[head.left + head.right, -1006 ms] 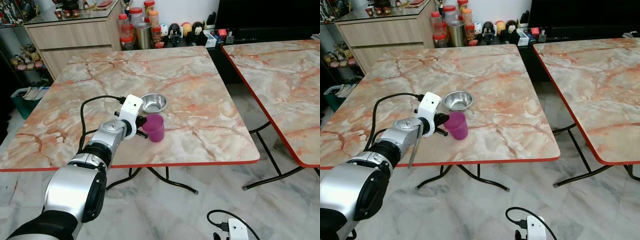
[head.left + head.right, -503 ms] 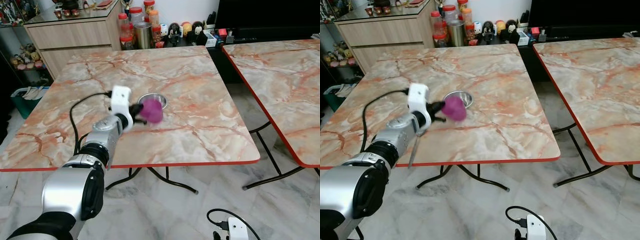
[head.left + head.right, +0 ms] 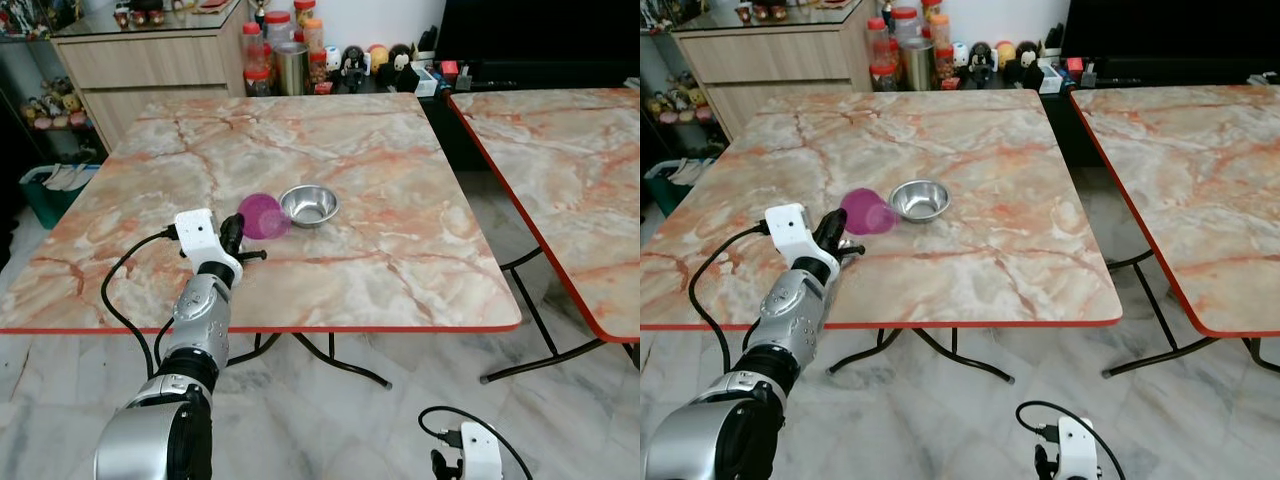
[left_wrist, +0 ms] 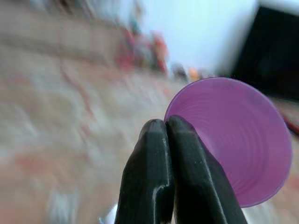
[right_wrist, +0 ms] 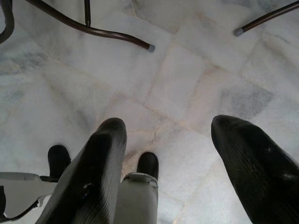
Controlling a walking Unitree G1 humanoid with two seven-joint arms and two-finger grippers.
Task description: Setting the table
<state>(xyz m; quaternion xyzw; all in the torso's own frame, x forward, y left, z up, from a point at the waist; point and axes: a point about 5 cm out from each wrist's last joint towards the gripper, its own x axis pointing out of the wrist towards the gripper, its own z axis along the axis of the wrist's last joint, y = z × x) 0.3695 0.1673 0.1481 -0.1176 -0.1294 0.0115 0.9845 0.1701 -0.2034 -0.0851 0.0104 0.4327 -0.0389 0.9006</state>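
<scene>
A purple plastic cup (image 3: 262,215) is held tipped on its side just above the marble table (image 3: 400,260), with its mouth turned toward me. It is close to the left of a small steel bowl (image 3: 308,205) that stands on the table. My left gripper (image 3: 237,232) is shut on the purple cup. In the left wrist view the two black fingers (image 4: 149,177) press together on the edge of the cup (image 4: 238,140). My right gripper (image 5: 168,130) hangs low over the marble floor, open with nothing between its fingers.
A second marble table (image 3: 570,180) stands to the right across a narrow gap. Behind are a wooden cabinet (image 3: 150,60), jars and a metal canister (image 3: 275,65) and small figurines. A basket (image 3: 55,185) sits on the floor at the left. Black table legs (image 5: 93,30) cross the floor.
The cup stood upright on the table in front of the bowl. My left gripper lifted it, tipped it over and drew it back to the left of the bowl.
</scene>
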